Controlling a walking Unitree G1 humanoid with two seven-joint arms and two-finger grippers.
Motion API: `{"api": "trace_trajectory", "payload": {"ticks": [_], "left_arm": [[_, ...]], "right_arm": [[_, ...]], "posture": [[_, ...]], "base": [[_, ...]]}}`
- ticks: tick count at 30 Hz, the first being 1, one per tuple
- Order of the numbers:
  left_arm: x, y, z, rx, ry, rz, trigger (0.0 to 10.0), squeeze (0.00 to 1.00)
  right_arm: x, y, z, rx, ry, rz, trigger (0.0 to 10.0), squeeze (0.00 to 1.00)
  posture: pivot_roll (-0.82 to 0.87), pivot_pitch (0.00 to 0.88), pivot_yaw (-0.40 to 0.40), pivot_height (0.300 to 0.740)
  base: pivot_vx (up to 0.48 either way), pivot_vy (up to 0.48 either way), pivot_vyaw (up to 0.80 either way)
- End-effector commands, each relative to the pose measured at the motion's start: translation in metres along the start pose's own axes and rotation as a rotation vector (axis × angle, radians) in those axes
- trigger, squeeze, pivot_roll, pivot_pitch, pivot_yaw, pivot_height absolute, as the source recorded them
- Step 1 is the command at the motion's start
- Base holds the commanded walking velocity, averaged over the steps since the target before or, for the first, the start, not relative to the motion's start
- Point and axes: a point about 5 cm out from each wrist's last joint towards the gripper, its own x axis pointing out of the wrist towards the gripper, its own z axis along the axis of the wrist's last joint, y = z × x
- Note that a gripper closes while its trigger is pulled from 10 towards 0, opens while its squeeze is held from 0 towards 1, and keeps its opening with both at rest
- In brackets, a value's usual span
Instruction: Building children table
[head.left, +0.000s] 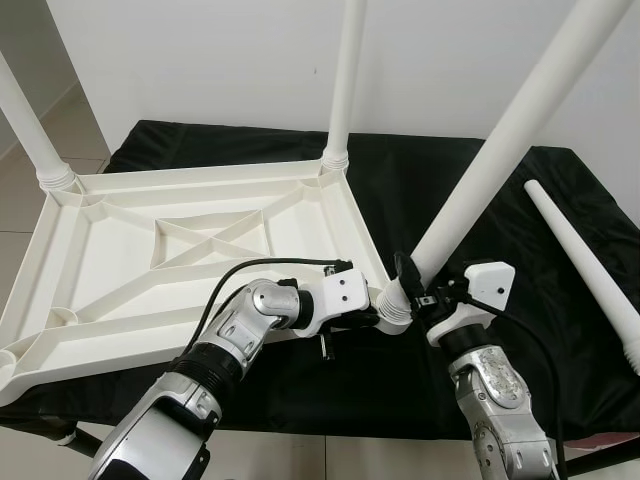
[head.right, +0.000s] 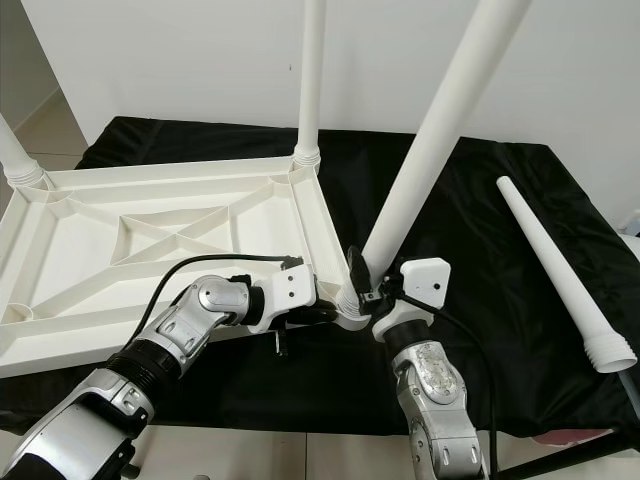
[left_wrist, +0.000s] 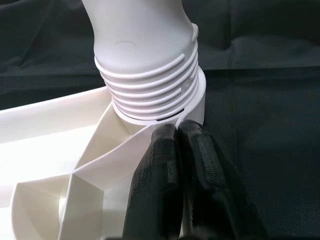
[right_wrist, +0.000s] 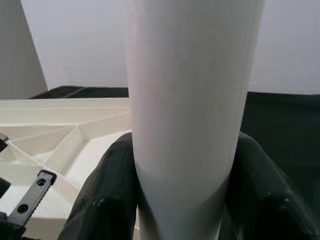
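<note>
1. White moulded-plastic children's table top, lying upside down with its ribbed underside up, on a tabletop draped in black cloth. It fills the span from 9 o'clock to the centre of my head view.
2. Fitted white plastic leg, far corner: upright in its socket at 12 o'clock.
3. Fitted white plastic leg, far-left corner: in its socket at 10 o'clock.
4. Long white tapered plastic leg with ribbed base: its base sits in the near-right corner socket, just below centre; the shaft leans up toward 1 o'clock.
5. Loose white tapered leg: lies on the cloth at 3 o'clock, well apart from the table top.
6. My right hand: its two black fingers pinch the leaning leg just above the socket, one on each side.
7. My left hand: fingers closed on the table's rim, pinching it between them, beside the ribbed collar at that same corner.
</note>
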Motion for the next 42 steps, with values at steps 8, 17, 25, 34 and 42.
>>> {"api": "trace_trajectory", "payload": {"ticks": [8, 17, 25, 34, 42], "left_arm": [[-0.0083, 0.0047, -0.0117, -0.04, 0.041, 0.066, 10.0, 0.0], [-0.0082, 0.0045, -0.0119, -0.041, 0.041, 0.069, 10.0, 0.0], [-0.0081, 0.0046, -0.0119, -0.042, 0.041, 0.068, 10.0, 0.0], [-0.0079, 0.005, -0.0117, -0.043, 0.039, 0.068, 10.0, 0.0], [-0.0079, 0.005, -0.0117, -0.043, 0.039, 0.068, 10.0, 0.0]], "right_arm": [[-0.0262, 0.001, -0.069, -0.014, 0.404, -0.008, 10.0, 0.0], [-0.0268, -0.0013, -0.0717, -0.008, 0.433, -0.026, 10.0, 0.0], [-0.0264, -0.0027, -0.071, 0.065, 0.435, -0.061, 10.0, 0.0], [-0.024, -0.003, -0.0712, 0.095, 0.465, -0.063, 10.0, 0.0], [-0.024, -0.003, -0.0712, 0.095, 0.465, -0.063, 10.0, 0.0]], "posture": [[-0.02, 0.125, -0.014, 0.74], [-0.02, 0.127, -0.014, 0.74], [-0.02, 0.129, -0.011, 0.74], [-0.02, 0.129, -0.011, 0.74], [-0.02, 0.129, -0.011, 0.74]], "base": [[0.0, 0.0, 0.0], [0.0, 0.0, 0.0], [0.0, 0.0, 0.0], [0.0, 0.0, 0.0], [0.0, 0.0, 0.0]]}}
